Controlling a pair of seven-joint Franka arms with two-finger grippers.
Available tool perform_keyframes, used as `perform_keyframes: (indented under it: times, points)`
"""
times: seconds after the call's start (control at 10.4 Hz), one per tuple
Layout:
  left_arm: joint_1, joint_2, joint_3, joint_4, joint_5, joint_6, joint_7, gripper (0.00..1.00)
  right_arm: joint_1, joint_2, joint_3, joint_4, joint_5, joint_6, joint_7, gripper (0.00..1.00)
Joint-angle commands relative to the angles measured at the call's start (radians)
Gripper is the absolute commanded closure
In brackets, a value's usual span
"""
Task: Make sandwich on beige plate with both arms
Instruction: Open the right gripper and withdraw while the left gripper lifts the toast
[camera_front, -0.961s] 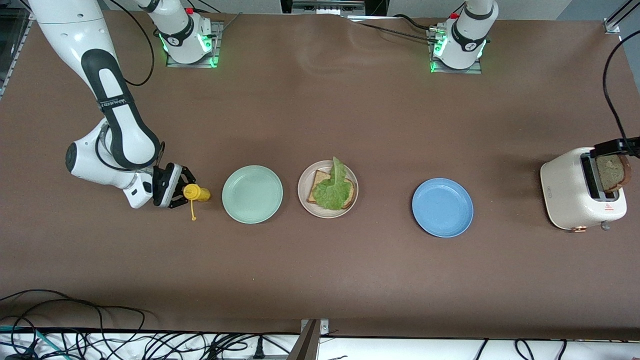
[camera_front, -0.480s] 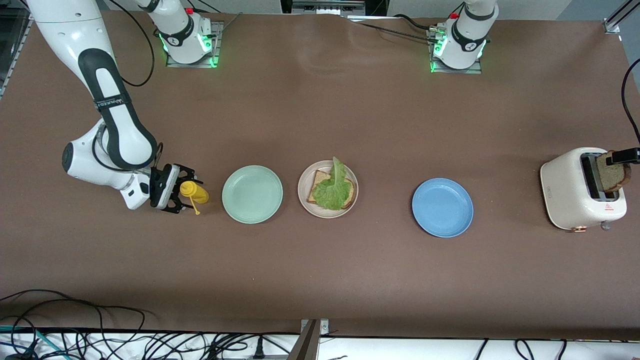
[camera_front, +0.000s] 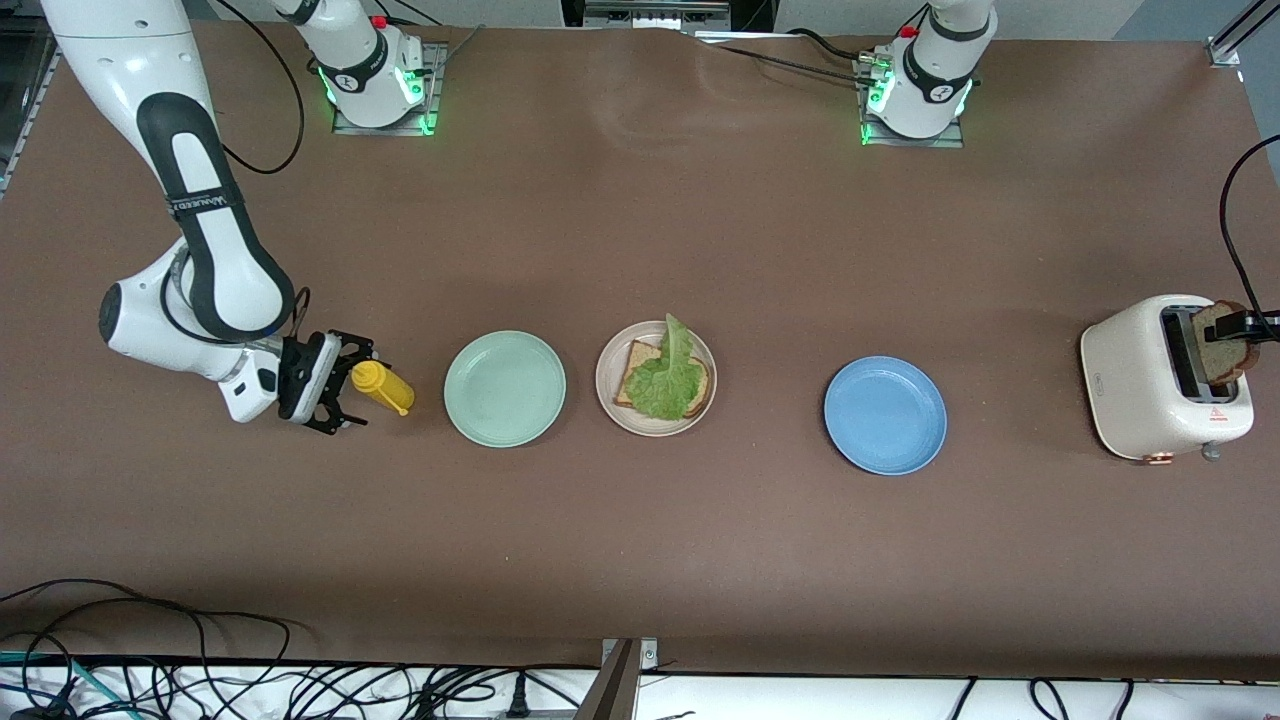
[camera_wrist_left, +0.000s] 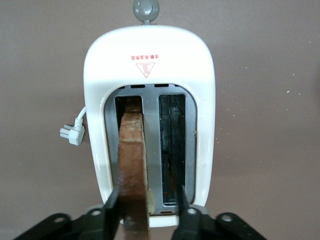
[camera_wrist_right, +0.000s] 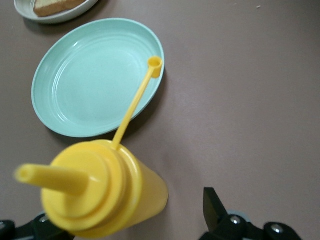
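Second slice at the toaster (camera_front: 1165, 377)

My left pincer (camera_wrist_left: 145, 214) is closing around the bread slice (camera_wrist_left: 133, 165); a snag could tip it. My right pincer (camera_front: 335, 396) gapes beside the mustard bottle (camera_front: 381, 387).

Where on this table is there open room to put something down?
Bare table stretches between the arm bases and the plates, and between the blue plate and toaster. It is crowded around the mustard bottle, mint-green plate and beige plate.

A round pale pinkish-beige matte plate (camera_front: 655, 425) bears brown bread and green lettuce (camera_front: 664, 382); round mint-green plate (camera_front: 504, 388); round blue plate (camera_front: 885, 414); yellow plastic squeeze bottle (camera_front: 381, 386); cream toaster (camera_front: 1140, 385).
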Motion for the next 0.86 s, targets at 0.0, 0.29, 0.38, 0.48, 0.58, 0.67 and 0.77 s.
perform_keyframes:
  times: [0.0, 0.29, 0.38, 0.48, 0.58, 0.67, 0.77]
  points:
    - [0.002, 0.006, -0.005, 0.031, 0.052, -0.039, 0.017, 1.0, -0.006, -0.072, -0.003, -0.004, -0.105, -0.038, 0.228, 0.0]
    - [0.0, -0.006, -0.011, 0.038, 0.098, -0.049, 0.015, 1.0, -0.005, -0.129, -0.003, -0.002, -0.197, -0.102, 0.446, 0.0]
    - [0.0, -0.017, -0.013, 0.047, 0.098, -0.073, 0.013, 1.0, -0.005, -0.152, -0.002, -0.002, -0.238, -0.114, 0.535, 0.0]
    - [0.0, -0.021, -0.019, 0.068, 0.101, -0.102, 0.015, 1.0, 0.0, -0.17, 0.003, -0.002, -0.266, -0.114, 0.633, 0.0]
    - [-0.003, -0.034, -0.027, 0.111, 0.101, -0.171, 0.013, 1.0, 0.009, -0.177, 0.008, 0.006, -0.274, -0.114, 0.729, 0.0]
    - [-0.023, -0.038, -0.033, 0.154, 0.101, -0.228, 0.013, 1.0, 0.01, -0.177, 0.018, 0.019, -0.301, -0.113, 0.811, 0.0]
    - [-0.046, -0.041, -0.036, 0.191, 0.098, -0.278, 0.015, 1.0, 0.01, -0.178, 0.026, 0.041, -0.348, -0.114, 0.895, 0.0]
